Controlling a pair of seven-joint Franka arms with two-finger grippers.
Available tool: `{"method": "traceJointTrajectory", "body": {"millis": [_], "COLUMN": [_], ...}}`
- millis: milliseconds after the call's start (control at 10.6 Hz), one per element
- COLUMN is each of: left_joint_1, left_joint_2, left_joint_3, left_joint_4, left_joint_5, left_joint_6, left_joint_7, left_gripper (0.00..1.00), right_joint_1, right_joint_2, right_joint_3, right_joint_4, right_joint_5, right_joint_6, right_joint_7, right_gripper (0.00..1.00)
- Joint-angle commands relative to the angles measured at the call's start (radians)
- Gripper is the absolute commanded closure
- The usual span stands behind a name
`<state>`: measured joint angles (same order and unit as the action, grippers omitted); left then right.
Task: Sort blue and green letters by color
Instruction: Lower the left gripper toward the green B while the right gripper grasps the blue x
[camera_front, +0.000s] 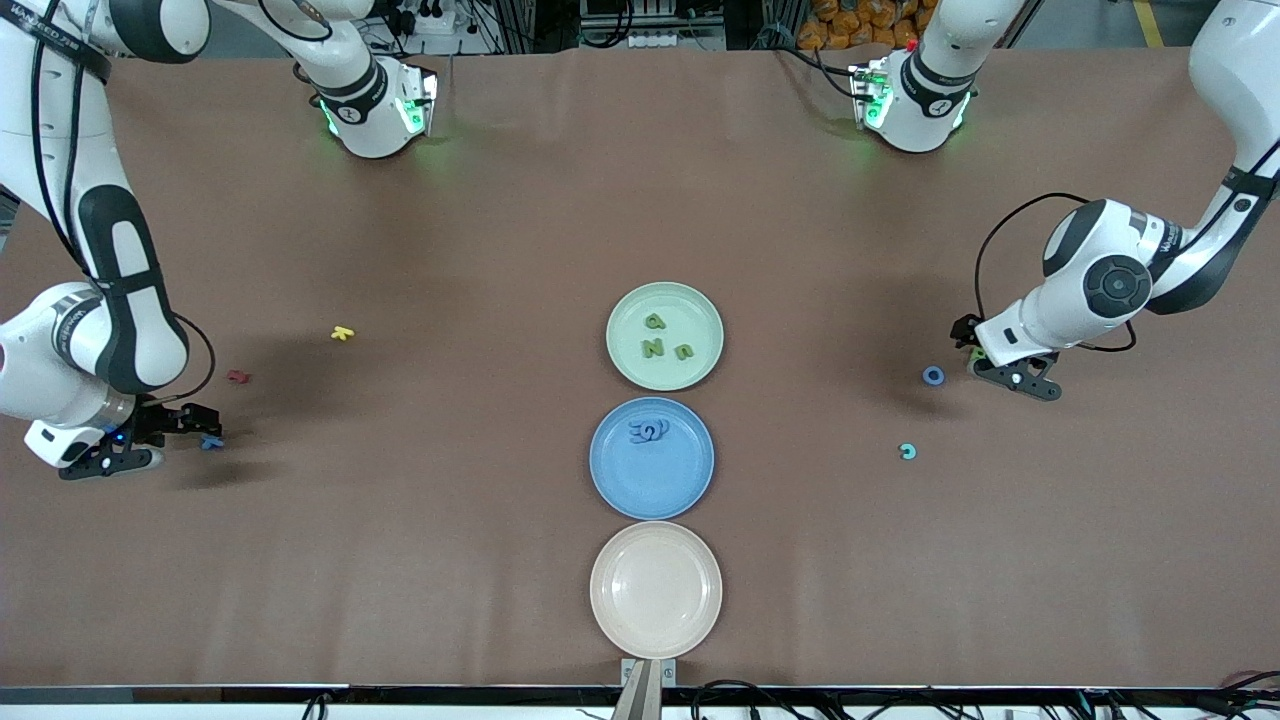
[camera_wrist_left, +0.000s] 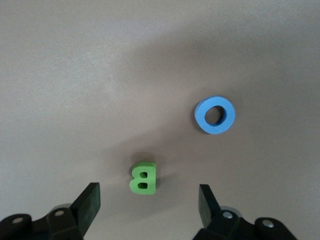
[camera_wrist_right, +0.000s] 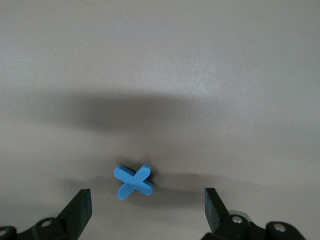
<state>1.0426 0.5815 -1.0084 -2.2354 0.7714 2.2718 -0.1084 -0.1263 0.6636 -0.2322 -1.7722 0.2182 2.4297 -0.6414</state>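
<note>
Two letters, green B (camera_wrist_left: 143, 178) and blue X (camera_wrist_right: 133, 181), each between gripper fingers.

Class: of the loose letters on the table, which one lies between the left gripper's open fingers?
The green B. It lies between the left gripper's fingers; the blue O lies apart, outside them.

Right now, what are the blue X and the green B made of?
The blue X and the green B both look like soft foam: thick, chunky bodies, a dull matte surface with no shine, and flat cut sides. It could also be rubber; the look alone cannot settle it.
</note>
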Motion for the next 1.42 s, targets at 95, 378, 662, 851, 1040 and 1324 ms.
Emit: {"method": "traceJointTrajectory", "body": {"millis": [95,378,662,851,1040,1324], "left_joint_1": [0.007,0.007,0.007,0.007,0.005,0.004], "left_joint_2": [0.02,0.057,0.06,0.06,0.061,0.08], "left_joint_3": [0.011,0.039,0.04,0.042,0.042,0.054], "left_joint_4": [-0.004,0.002,-0.001,0.002,0.005,0.006], "left_joint_5": [0.037,0.098,0.1,0.1,0.101,0.124], "left_joint_6": [0.031,0.046,0.048,0.049,0.049,0.06], "left_joint_7": [0.016,0.016,0.016,0.016,0.016,0.015], "left_gripper": [0.18,0.22,0.26,0.29,0.33,0.35], "right_joint_1": [-0.003,-0.001,0.002,0.01,0.011,0.037], "right_joint_2": [-0.009,0.005,0.017,0.021,0.021,0.019], "right_joint_3": [0.013,0.014,0.014,0.016,0.017,0.022], "right_joint_4": [-0.036,-0.05,-0.052,-0.052,-0.05,-0.041], "right_joint_5": [0.013,0.013,0.013,0.015,0.015,0.013], "right_joint_6": [0.029,0.072,0.087,0.092,0.089,0.08], "right_joint_7": [0.163,0.196,0.198,0.198,0.215,0.305], "right_gripper": [0.0,0.0,0.13,0.43,0.67,0.83]}}
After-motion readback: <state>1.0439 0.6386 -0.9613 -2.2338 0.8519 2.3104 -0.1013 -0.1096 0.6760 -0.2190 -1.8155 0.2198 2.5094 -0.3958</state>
